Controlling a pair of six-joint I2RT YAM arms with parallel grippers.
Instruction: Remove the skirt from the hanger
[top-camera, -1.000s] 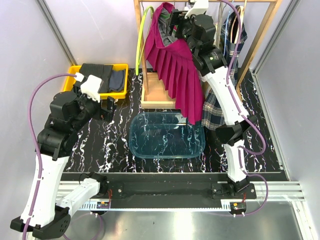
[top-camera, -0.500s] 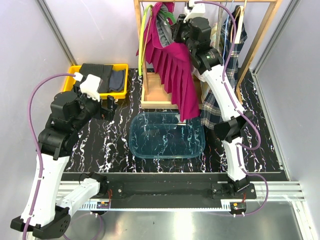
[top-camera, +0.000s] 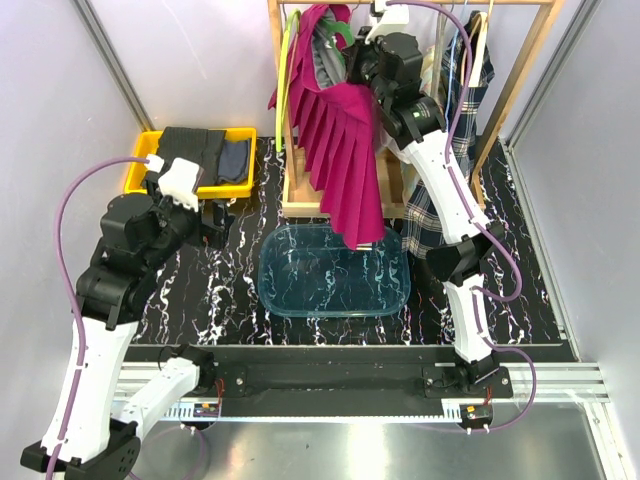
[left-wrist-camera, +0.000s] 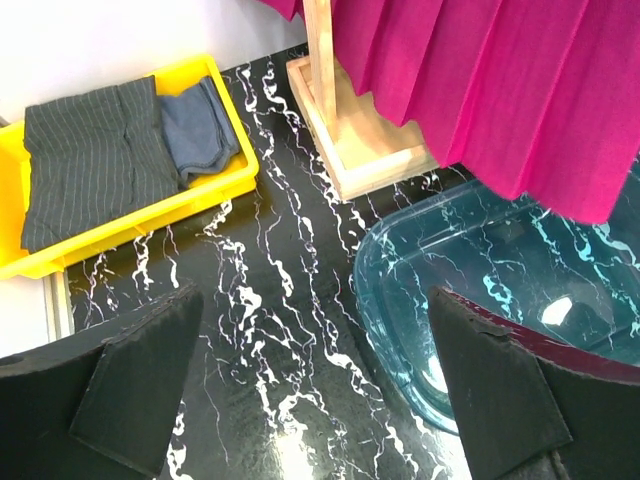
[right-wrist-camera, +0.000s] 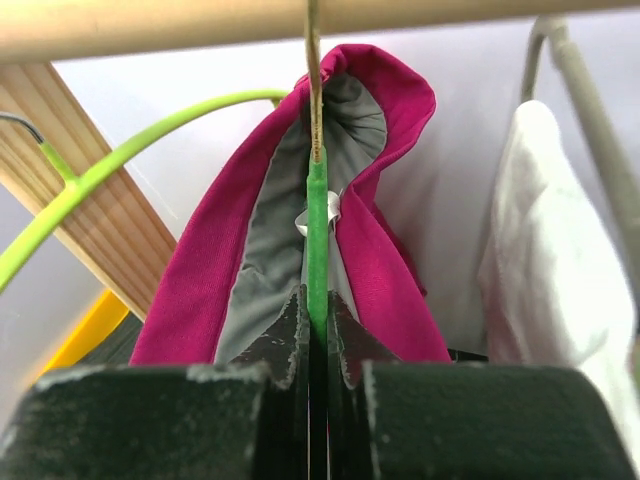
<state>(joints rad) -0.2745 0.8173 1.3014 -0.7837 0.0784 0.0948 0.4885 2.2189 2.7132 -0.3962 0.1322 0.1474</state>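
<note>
Right gripper (right-wrist-camera: 317, 300): held high at the rack, its fingers pressed together on the green hanger (right-wrist-camera: 317, 225), whose thin bar is pinched edge-on between them.
Green hanger: hung by its hook from the wooden rail (right-wrist-camera: 250, 22) directly above the grip. A small metal clip is seen beside the bar (its hold on the cloth cannot be made out).
Skirt (top-camera: 340, 150): magenta and pleated, with a grey lining. Its waistband is draped over the hanger on both sides of the bar. The pleats are hung down in front of the wooden rack (left-wrist-camera: 345, 150), and the hem is seen over the far rim of the clear blue tub (top-camera: 272, 290).
Neighbours on the rail: a lime-green hanger (right-wrist-camera: 130, 150) on one side of the skirt, a white cloth (right-wrist-camera: 540, 260) on the other, and a plaid garment (top-camera: 430, 215) beyond that in the overhead view.
Left gripper (left-wrist-camera: 315, 300): spread wide with nothing between the fingers, held high over the black marbled table (top-camera: 200, 290), well apart from the skirt.
Yellow tray (top-camera: 140, 165): set at the far left of the table, with a pinstriped dark garment (left-wrist-camera: 90, 150) and a blue-grey one (left-wrist-camera: 195, 125) folded side by side in it.
</note>
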